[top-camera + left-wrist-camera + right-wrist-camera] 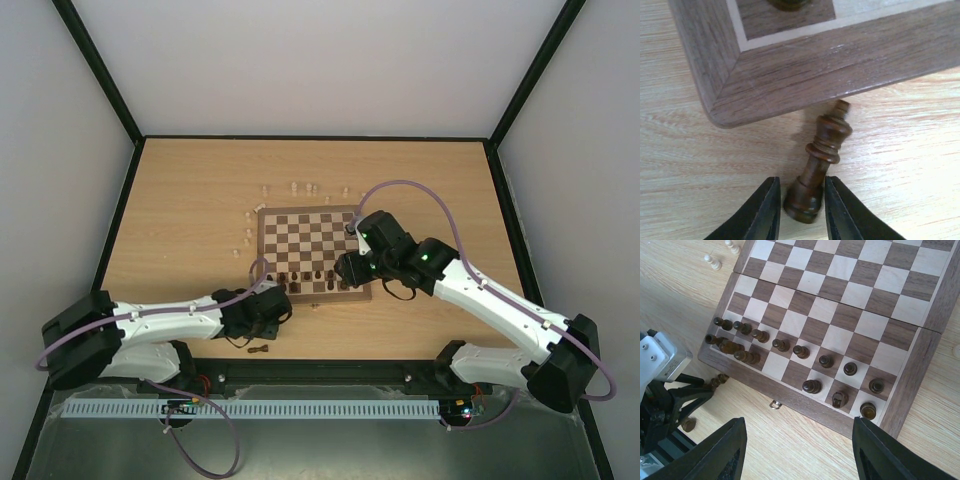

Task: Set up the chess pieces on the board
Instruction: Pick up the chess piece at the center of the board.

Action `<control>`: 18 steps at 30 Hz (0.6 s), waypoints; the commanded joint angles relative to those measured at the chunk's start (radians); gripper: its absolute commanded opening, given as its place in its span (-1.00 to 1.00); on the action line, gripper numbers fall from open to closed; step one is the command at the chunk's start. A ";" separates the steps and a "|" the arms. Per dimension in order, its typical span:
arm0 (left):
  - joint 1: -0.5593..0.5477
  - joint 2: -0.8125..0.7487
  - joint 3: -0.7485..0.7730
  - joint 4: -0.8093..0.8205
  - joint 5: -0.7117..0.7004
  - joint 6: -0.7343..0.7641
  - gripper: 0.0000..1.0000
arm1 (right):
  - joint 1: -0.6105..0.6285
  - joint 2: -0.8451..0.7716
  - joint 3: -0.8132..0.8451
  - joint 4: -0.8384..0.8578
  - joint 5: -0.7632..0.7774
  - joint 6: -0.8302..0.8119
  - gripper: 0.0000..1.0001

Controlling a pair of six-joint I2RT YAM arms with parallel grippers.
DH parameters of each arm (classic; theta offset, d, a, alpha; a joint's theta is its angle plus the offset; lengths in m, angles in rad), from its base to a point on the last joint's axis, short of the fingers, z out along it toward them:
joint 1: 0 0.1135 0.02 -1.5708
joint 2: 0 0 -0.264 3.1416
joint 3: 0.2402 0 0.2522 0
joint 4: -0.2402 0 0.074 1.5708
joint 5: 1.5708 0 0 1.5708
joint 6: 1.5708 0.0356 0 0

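Board (921, 365) check pls, where's everything sitting rn?

>> Mid table (180, 200), squared up to both arms. Dark pieces (780, 345) stand on the 2 rows nearest the arms: a line of pawns, w/ bigger ones incl a knight behind them. Pale pieces (293, 186) are off it, scattered on the tabletop past the far edge and down the far-left side.

Ok and the L claw? Holding anything?

>> Left gripper (801, 180) is down at tabletop lvl, just off the near-left corner of the board. Dark king (819, 155) looks to be lying on its side on the bare wood there, crown end pointing at the board's near edge, base end btwn the 2 black fingers (765, 215). Gap is narrow, barely wider than the base. One finger looks right up against it, the other has a sliver of shadow next to it, so tbh can't tell if it's properly pinched or just bracketed. Top of the king is a bit blurred too.

R side?

>> Right gripper (799, 422) hangs over the near-right part of the board, fingers spread wide, nothing btwn them, not touching any piece. Also 1 stray dark piece (260, 350) lies on the table by the L arm, nearer the bases, apart from the board.
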 commanded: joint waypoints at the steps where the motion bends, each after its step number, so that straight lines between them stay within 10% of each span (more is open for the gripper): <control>1: 0.000 -0.021 -0.042 -0.004 0.053 -0.004 -0.53 | -0.004 0.013 -0.007 -0.013 0.014 -0.004 0.17; 18: -0.049 -0.393 -0.005 0.076 0.286 0.091 -0.66 | -0.003 0.000 0.021 -0.014 -0.164 0.010 0.18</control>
